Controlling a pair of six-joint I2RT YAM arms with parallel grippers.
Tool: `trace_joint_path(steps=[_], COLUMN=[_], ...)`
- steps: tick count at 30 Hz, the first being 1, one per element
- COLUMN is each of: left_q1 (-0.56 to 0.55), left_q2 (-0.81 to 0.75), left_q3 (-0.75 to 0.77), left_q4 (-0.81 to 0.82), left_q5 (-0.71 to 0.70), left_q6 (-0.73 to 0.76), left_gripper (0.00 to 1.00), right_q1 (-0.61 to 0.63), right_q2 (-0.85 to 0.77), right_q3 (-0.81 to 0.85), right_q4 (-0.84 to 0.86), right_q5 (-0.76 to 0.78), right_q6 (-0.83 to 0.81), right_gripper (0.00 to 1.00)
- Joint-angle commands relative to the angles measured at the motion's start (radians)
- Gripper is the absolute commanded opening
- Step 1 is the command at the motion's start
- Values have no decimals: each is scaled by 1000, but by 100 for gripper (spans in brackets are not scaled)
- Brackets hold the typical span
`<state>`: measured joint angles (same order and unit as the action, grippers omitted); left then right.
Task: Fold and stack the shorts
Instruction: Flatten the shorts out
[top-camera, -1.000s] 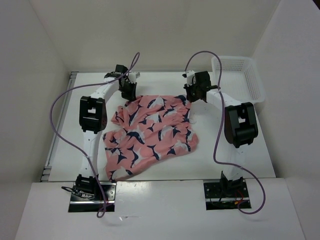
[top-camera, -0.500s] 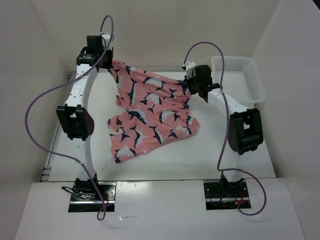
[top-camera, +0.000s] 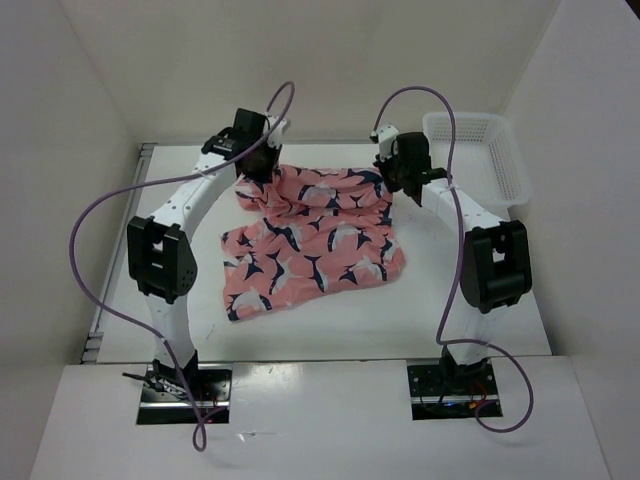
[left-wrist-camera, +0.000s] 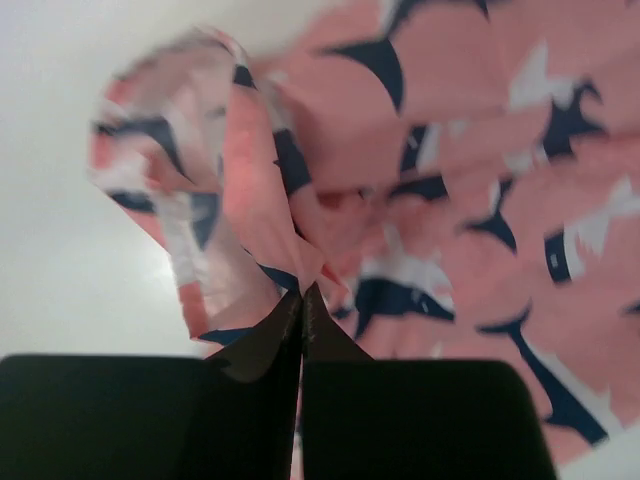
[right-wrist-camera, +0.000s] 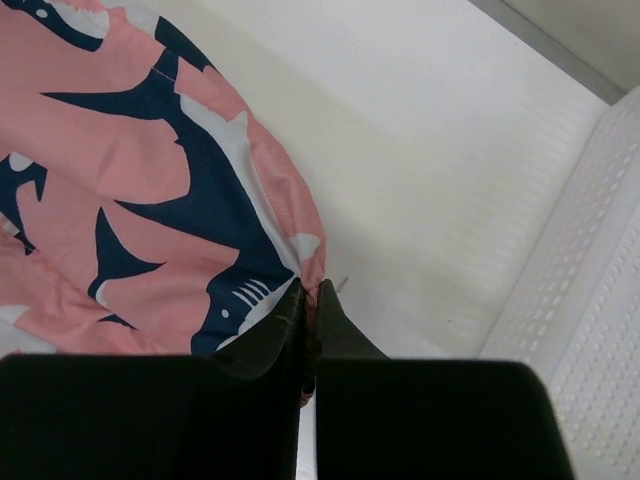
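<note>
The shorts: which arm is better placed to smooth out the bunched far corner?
Left, probably. The left gripper is shut on the bunched corner of the shorts; the right gripper pinches the flatter far-right edge.

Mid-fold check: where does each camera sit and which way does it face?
Top: above and behind, looking down; left arm, right arm, shorts, basket show.
Left wrist: on the left gripper, looking past its shut fingers at bunched shorts.
Right wrist: on the right gripper, past shut fingers at the shorts' edge and basket.
Shared: shorts in all three; basket in top and right wrist.
</note>
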<state>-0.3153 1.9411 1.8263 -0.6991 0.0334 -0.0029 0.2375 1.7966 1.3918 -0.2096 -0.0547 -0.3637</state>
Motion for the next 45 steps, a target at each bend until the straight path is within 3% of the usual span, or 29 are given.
trace_joint_path(steps=[1,5,6,8,9,10,11,12,14,16,17,19,23,27,30,31,32,34,43,45], left_q1=[83,116,125,125,125,125,98,97,97,120,136,194,272,294,303,303,303,294,249,249], left_q2=[53,246,360,502,653,724,699,673,664,664,673,683,714,760,818,832,854,866,884,884], left_q3=[161,471,678,949,1097,1292,1207,1149,1107,1148,1175,1249,1245,1216,1229,1240,1240,1222,1058,1007], left_q4=[171,198,149,63,-38,-86,-56,-56,-114,-155,-180,-255,-377,-407,-407,-407,-407,-431,-453,-453], left_q5=[-102,-144,-144,-144,-144,-144,-168,-159,-88,-49,-29,35,66,79,88,88,88,114,86,77], left_q6=[3,3,3,3,3,3,3,3,3,3,3,3,3,3,3,3,3,3,3,3], left_gripper=[1,3,4,9,37,57,66,77,85,91,99,99,99,99,93,89,78,74,79,71], right_q1=[-3,-3,-3,-3,-3,-3,-3,-3,-3,-3,-3,-3,-3,-3,-3,-3,-3,-3,-3,-3], right_q2=[24,116,156,191,225,236,236,248,227,181,161,101,5,-60,-83,-94,-94,-94,-94,-94], right_q3=[39,130,144,179,179,196,213,213,223,204,191,141,41,-54,-132,-152,-171,-214,-293,-322], right_q4=[59,121,148,179,199,199,188,170,156,127,118,99,30,-98,-168,-168,-180,-192,-237,-237], right_q5=[51,189,223,310,335,335,325,325,290,268,256,224,161,0,-109,-123,-132,-132,-143,-143], right_q6=[31,97,107,108,108,108,108,117,138,149,149,138,95,10,-24,-24,-49,-70,-195,-208], right_gripper=[0,0,0,3,11,25,58,66,77,79,79,80,80,80,79,79,79,79,79,79])
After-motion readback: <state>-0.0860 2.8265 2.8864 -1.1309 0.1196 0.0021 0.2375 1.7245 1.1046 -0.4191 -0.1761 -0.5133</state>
